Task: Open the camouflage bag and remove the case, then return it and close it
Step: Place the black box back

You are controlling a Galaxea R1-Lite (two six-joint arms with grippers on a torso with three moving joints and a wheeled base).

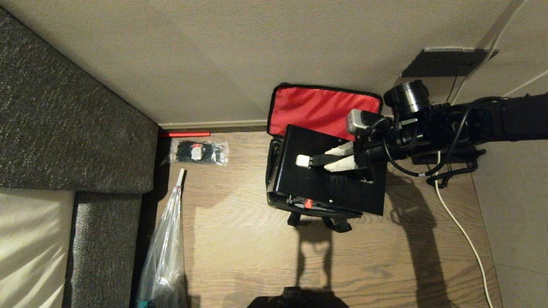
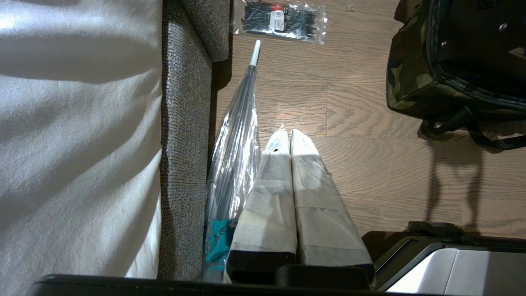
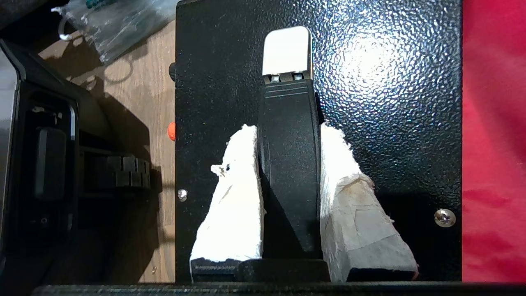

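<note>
Holding the case [image 1: 329,179] by its handle [image 3: 289,164] alone, your right claw [image 1: 340,157] has it clamped just above the open bag [image 1: 276,171], so watch that it doesn't swing, catch the rim below and slip free; left claw [image 2: 287,148] is parked, shut.

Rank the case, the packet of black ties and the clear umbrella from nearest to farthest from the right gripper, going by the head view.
1. The case: the right gripper is shut on its top handle, above the open camouflage bag.
2. The packet of black ties: on the floor to the bag's left, near the wall.
3. The clear umbrella: farther left and nearer the camera, along the sofa.
</note>
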